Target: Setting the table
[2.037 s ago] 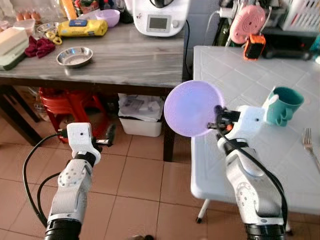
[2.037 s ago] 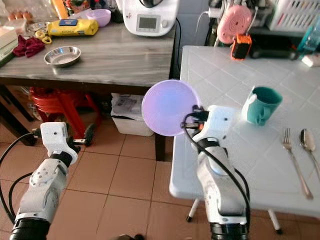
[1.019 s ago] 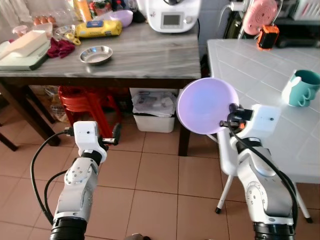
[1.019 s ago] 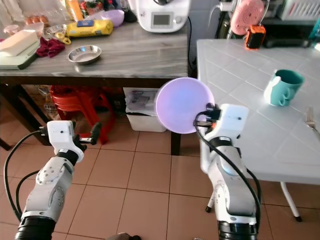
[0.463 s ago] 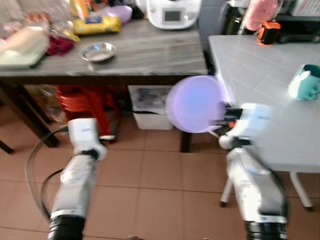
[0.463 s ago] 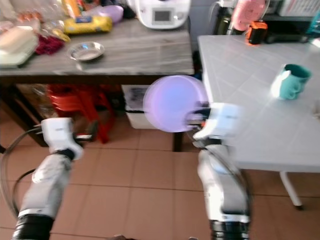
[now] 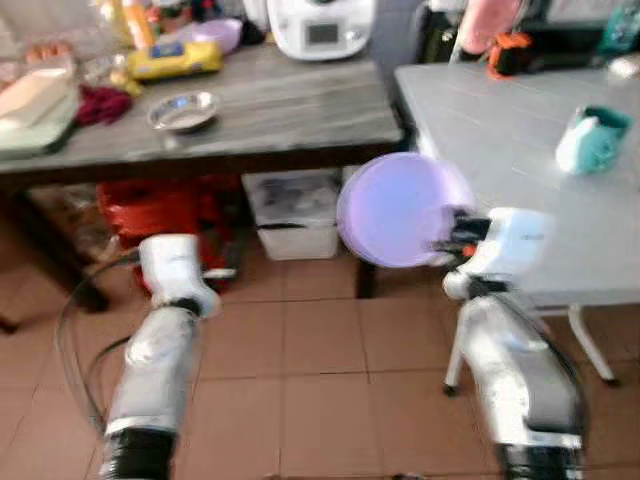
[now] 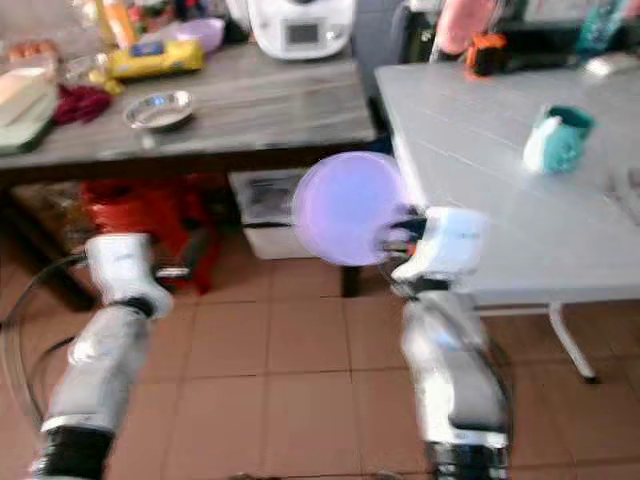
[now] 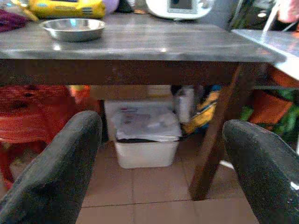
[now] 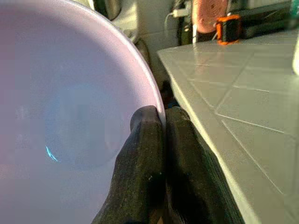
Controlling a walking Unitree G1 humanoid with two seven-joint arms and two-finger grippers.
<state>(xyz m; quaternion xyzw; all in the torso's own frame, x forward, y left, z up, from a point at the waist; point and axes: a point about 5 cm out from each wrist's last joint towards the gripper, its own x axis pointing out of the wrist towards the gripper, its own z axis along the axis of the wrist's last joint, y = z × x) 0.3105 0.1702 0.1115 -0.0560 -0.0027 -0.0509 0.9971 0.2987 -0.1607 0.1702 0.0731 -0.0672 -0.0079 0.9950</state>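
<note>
1. Lilac plastic plate [image 7: 402, 208] is carried on edge by the right gripper [image 10: 159, 122], whose two black fingers [image 10: 140, 163] are pinched tight on its rim; the plate's face is turned toward the camera and it hangs in the air above the tiled floor [image 7: 320, 380], just off the near corner of the white table [image 7: 520, 170]

2. Left gripper [image 9: 159, 154] is held low in front of the wooden table [image 7: 250, 110], fingers spread wide with nothing between them, looking under that table toward a white bin [image 9: 145, 135]

3. On the white table a teal mug [image 7: 592, 140] stands well apart from the plate, toward the far side; the head views are blurred, so smaller items there cannot be made out

4. My judgement of the step: transport. The plate is in hand but not yet over the white table, so the carrying phase of laying a place is under way and the setting-down is still to come

5. What the next move seems to call for: back up and turn left, away from the white table, with the plate still held, and only later turn the wrist so the plate goes from upright to flat, lower it onto a bare stretch near the mug, then part the fingers

6. Care needed: the hold is only a pinch on the rim, so a quick wrist turn could let the plate slip, and the table's edge is near enough to clip
</note>
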